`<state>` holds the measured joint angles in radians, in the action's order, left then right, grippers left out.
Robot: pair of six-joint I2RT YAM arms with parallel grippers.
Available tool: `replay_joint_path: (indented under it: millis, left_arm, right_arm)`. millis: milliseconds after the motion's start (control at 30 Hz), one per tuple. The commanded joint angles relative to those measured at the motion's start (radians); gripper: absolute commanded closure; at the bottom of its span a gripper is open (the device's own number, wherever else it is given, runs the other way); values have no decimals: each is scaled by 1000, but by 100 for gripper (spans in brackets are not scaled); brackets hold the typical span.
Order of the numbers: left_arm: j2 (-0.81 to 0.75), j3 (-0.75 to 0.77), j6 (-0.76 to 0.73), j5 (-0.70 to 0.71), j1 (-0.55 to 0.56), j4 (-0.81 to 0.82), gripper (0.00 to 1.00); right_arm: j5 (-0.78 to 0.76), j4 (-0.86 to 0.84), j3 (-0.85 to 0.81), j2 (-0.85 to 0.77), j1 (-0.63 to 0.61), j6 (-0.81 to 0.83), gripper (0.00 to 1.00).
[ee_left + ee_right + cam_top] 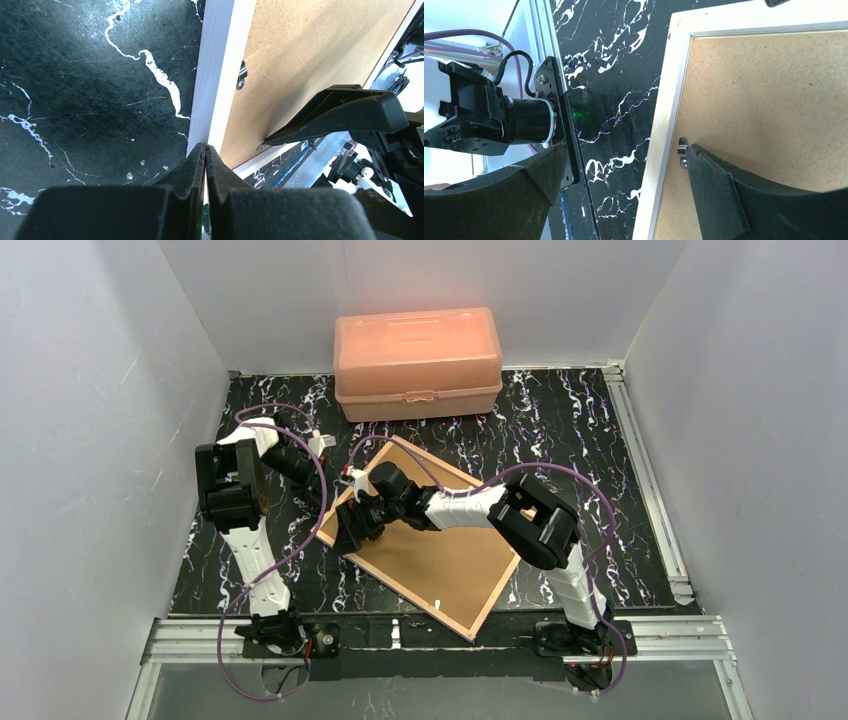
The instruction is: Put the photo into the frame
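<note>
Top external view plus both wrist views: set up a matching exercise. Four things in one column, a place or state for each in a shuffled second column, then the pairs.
1. orange box
2. backing board
3. left claw
4. right claw

A. open, straddling a rail of the frame
B. shut
C. at the far edge of the table
D. lying inside the frame

Pairs: 1-C, 2-D, 3-B, 4-A.

Robot test cell in a laboratory. Plain white panels (90,440) on three sides of a black marbled tabletop (570,420). Aluminium rails (645,480) along the table's edges. Left arm (250,550) and right arm (575,580) bolted side by side at the near rail (450,635). Purple cables (320,490) looped loose along both. Exposed motor (526,122) on a black plate in the right wrist view.
</note>
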<state>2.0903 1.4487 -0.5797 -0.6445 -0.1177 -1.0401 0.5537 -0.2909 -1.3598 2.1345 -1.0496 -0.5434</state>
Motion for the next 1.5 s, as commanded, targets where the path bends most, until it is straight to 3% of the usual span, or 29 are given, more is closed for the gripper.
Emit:
replay_joint_path:
  millis: [0, 433, 1467]
  left_arm:
    - [-7, -37, -28, 92, 8, 44, 100]
    - [-14, -38, -26, 85, 8, 45, 100]
    - [-28, -48, -16, 80, 7, 53, 100]
  right_arm:
    - [24, -9, -30, 4, -8, 17, 3]
    - [48, -42, -13, 7, -21, -5, 4]
    - [106, 64, -66, 35, -33, 60, 4]
